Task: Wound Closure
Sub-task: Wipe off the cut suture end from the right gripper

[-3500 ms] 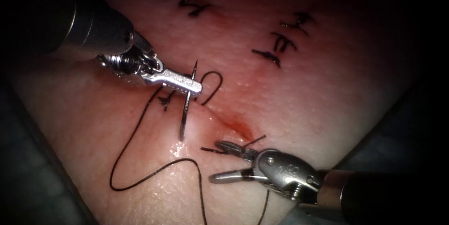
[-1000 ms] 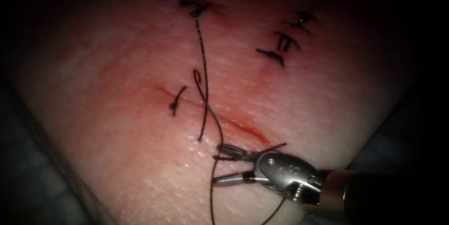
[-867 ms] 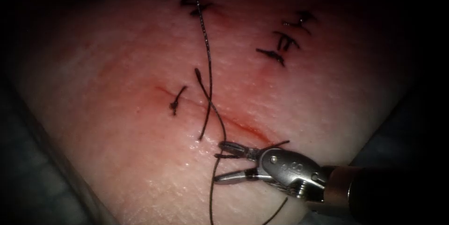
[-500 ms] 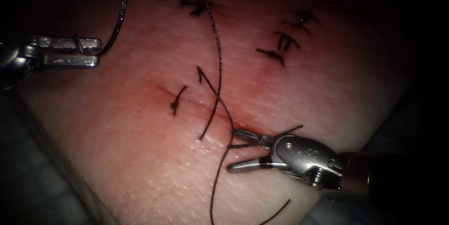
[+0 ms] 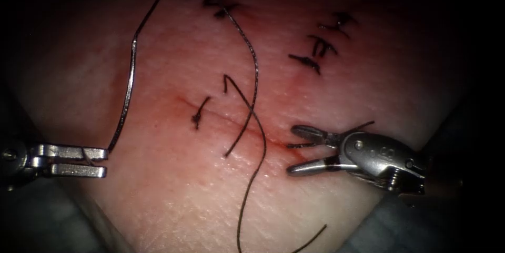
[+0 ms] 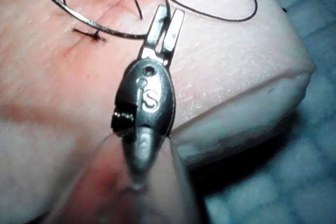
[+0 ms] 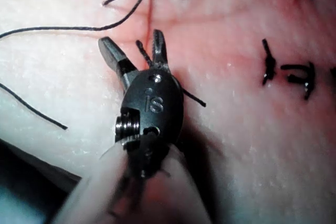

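Observation:
My left tool (image 5: pixel 105 161) sits at the tissue's left edge, jaws shut on the curved needle (image 5: pixel 129 82) close to one end. The needle arcs upward, free of the tissue (image 5: pixel 173 200); it also crosses the jaws (image 6: pixel 170 14) as needle (image 6: pixel 79 18). Black thread (image 5: pixel 256 74) runs from the needle's far end, over the cut (image 5: pixel 221 118), and down toward the front. My right tool (image 5: pixel 291 149) hovers at the cut's right end with jaws open (image 7: pixel 131 39). A short piece of thread (image 5: pixel 301 145) lies across its upper jaw, gripped by nothing.
A short knotted stub (image 5: pixel 197 116) sits on the cut left of the thread crossing. Finished stitches (image 5: pixel 315 48) mark the far tissue. Red fluid (image 5: pixel 273 140) lines the cut's right end. The tissue drops off at its edge (image 6: pixel 252 124).
The left tool has carried the needle from the upper left down to the lower left edge, trailing thread. The right tool has moved right and up, jaws still open.

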`<state>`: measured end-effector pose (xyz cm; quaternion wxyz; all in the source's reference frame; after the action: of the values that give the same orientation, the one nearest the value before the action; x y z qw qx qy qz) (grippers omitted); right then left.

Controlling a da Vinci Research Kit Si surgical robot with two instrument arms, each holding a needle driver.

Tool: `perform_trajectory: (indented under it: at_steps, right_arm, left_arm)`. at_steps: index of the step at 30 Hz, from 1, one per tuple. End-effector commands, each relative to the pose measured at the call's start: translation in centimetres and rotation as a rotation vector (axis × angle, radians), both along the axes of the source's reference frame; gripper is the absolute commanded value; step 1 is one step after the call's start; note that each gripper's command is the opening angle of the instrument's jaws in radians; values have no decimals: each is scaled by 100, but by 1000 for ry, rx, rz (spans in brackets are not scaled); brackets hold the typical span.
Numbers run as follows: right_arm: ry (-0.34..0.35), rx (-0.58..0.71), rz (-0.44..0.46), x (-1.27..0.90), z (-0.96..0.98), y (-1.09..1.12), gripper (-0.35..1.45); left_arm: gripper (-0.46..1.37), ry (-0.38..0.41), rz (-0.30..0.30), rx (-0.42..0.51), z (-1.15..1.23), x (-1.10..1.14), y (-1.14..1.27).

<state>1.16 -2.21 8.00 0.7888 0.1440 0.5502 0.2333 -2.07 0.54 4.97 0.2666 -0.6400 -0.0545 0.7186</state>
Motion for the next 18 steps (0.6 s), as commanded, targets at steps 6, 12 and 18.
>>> perform_trajectory:
  at_steps: [6, 12, 18]
  right_arm:
    - [-407, -260, -84, -39, 17, 13, 96]
    - [-128, -118, 70, -73, 37, 15, 57]
    - [-102, -91, 103, -109, 85, -2, 58]
  left_arm:
    - [-35, 2, -13, 17, -6, 24, 15]
    - [-35, 12, -31, 19, -6, 36, 18]
    - [-35, 12, -31, 18, -6, 35, 18]
